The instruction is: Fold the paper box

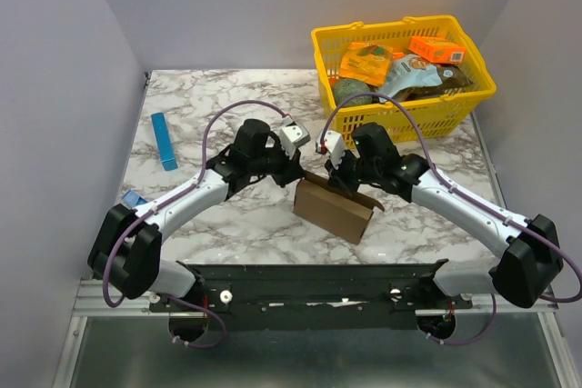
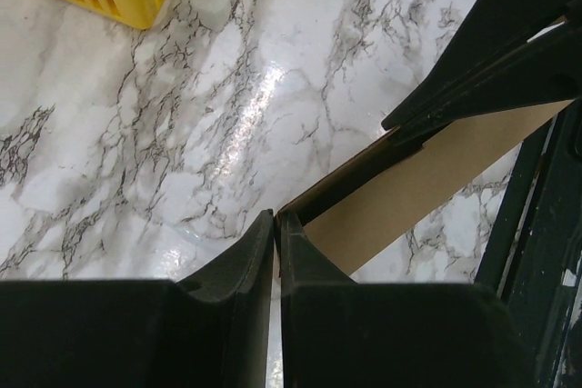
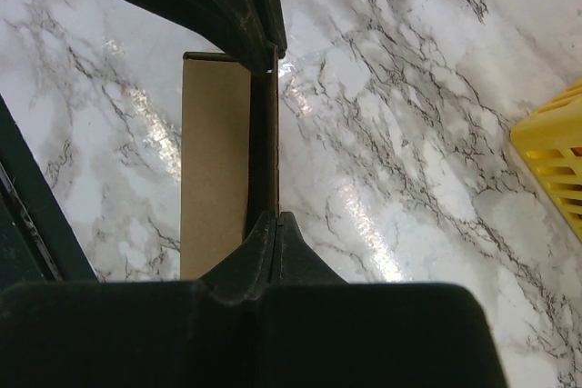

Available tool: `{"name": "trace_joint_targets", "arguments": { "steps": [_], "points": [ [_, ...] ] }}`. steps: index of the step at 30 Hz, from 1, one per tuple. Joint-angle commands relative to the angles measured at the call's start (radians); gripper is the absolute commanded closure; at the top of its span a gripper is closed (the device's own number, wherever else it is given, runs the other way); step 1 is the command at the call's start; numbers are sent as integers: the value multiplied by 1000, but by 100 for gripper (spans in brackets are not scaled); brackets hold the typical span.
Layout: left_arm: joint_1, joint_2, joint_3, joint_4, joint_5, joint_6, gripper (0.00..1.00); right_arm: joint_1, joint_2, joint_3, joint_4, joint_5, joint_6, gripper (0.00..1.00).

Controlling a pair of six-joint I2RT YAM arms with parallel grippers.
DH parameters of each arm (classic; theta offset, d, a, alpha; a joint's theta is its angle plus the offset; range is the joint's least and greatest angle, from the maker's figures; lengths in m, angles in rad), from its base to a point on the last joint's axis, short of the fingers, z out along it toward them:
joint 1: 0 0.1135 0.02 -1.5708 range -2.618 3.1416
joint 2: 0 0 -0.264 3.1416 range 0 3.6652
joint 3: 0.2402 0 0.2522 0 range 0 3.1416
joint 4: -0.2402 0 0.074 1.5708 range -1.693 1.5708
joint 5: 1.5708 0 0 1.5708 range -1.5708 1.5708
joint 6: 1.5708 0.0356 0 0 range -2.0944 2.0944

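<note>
**Desk:** What's on the left side of the bench (image 1: pixel 255 224)?

**Operator:** On my overhead camera, a blue strip (image 1: pixel 165 141) lies flat by the left edge, toward the far left corner. Closer to the near edge, a small blue object (image 1: pixel 135 198) peeks out beside the left arm. I can't tell what it is.

**Desk:** And the left gripper?

**Operator:** My left gripper (image 2: pixel 275 217) has its fingers drawn almost together. They're nipping the thin edge of a cardboard flap, with only a sliver showing between them.

**Desk:** Where's the paper box?

**Operator:** The paper box (image 1: pixel 334 210) stands about mid-bench, slightly toward the near edge, between my two wrists. It's plain brown, its long side runs slantwise to the bench edges, and a flap sticks up along the top.

**Desk:** Right side?

**Operator:** My right gripper (image 3: pixel 276 217) is pinched just as narrow on that same flap edge. It points tip toward tip at the left one, with a short run of cardboard between them. Past it, in the far right corner, sits a yellow basket (image 1: pixel 464 106) holding orange boxes (image 1: pixel 437 48) and other packets, well apart from the paper box.
</note>
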Motion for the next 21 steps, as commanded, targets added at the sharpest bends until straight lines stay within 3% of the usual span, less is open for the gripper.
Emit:
{"name": "trace_joint_targets", "arguments": {
  "steps": [1, 9, 14, 21],
  "points": [
    [-22, -5, 35, -53, -84, 14, 88, 8, 13, 21, -42, 22, -7, 99],
    [-36, -22, 37, -73, -146, 19, 88, 8, 13, 22, -45, 25, -7, 99],
    [-47, -22, 41, -88, -163, 24, 100, 8, 11, 24, -46, 31, -7, 99],
    [-106, -32, 20, -99, -285, -1, 100, 11, -12, 16, -29, 60, -5, 99]
  ]
}}
